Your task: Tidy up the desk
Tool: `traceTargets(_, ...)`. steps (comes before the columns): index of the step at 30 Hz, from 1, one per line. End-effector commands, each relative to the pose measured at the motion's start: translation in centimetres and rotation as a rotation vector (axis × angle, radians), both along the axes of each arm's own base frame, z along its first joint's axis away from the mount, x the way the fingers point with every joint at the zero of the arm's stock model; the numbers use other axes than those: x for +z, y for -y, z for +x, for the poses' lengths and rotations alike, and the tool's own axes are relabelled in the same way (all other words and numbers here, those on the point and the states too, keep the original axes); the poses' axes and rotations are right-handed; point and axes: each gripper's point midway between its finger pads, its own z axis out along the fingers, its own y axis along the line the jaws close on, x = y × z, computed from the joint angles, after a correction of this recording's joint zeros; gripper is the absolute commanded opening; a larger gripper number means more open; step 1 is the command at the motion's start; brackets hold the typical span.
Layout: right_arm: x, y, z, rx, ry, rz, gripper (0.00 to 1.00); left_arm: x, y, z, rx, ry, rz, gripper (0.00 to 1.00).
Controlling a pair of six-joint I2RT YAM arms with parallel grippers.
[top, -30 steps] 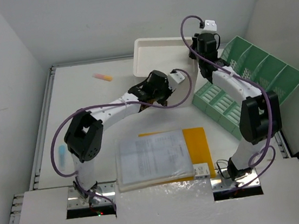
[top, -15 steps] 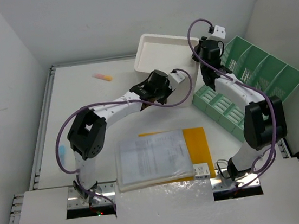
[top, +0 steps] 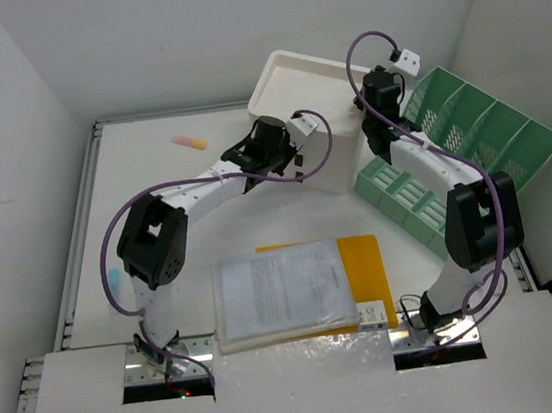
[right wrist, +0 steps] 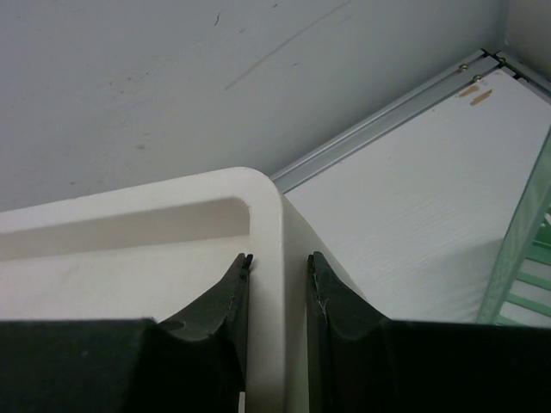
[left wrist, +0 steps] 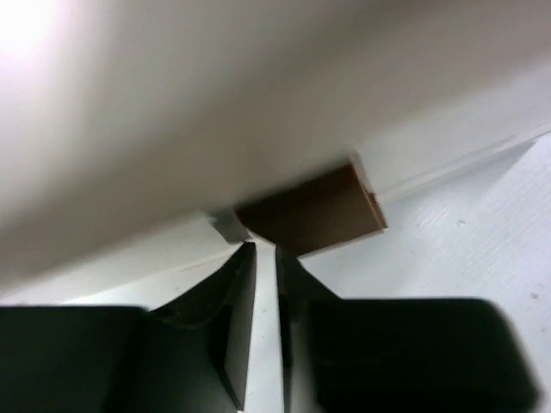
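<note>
The box stands upright at the back of the bench. It has now shifted and turned a little, and its pale side wall faces the overhead camera. The right claw straddles a rounded corner of the rim and pinches the wall between its fingers. The left arm has swung back and to the left, so its wrist now sits at the box's left flank. The left claw is barely parted, with only a thin slit and nothing in it, just below a brown patch on the box's near side wall. My judgement is that the left claw has just let go and the right one alone holds the box, probably to move it aside.

The bench spans the whole floor of the scene and still carries the papers, a yellow folder, a green rack and a marker, so most of the tidying remains.

The papers carry print too small to read. No brand or label shows.
</note>
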Motion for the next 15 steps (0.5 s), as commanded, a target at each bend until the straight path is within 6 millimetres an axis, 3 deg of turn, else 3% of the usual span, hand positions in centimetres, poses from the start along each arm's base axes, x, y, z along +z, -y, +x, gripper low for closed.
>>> traceTargets(1, -6.5, -6.2, -0.8, 0.183, -0.198, 0.089, 0.0, 3.7, 0.5, 0.8, -0.003, 0.088, -0.136, 0.15)
traceTargets(2, -6.6, -6.2, -0.7, 0.172, -0.194, 0.098, 0.0, 4.3, 0.4, -0.1, -0.012, 0.082, -0.158, 0.16)
traceTargets(4, -7.1, -5.8, -0.5, 0.142, -0.194, 0.098, 0.0, 2.7, 0.3, -2.3, -0.045, 0.029, -0.191, 0.23)
traceTargets(7, -7.9, -5.7, -0.5, 0.119, -0.193, 0.126, 0.0, 1.6, 1.0, -3.6, -0.075, 0.001, -0.247, 0.38)
traceTargets(12, -8.4, -5.7, -1.0, 0.078, -0.175, 0.205, 0.0, -1.3, 2.1, -3.2, -0.07, -0.041, -0.278, 0.57)
traceTargets(15, -7.3, -5.1, -1.0, 0.044, -0.147, 0.215, 0.0, -2.6, 1.9, -3.3, -0.064, 0.006, -0.292, 0.69)
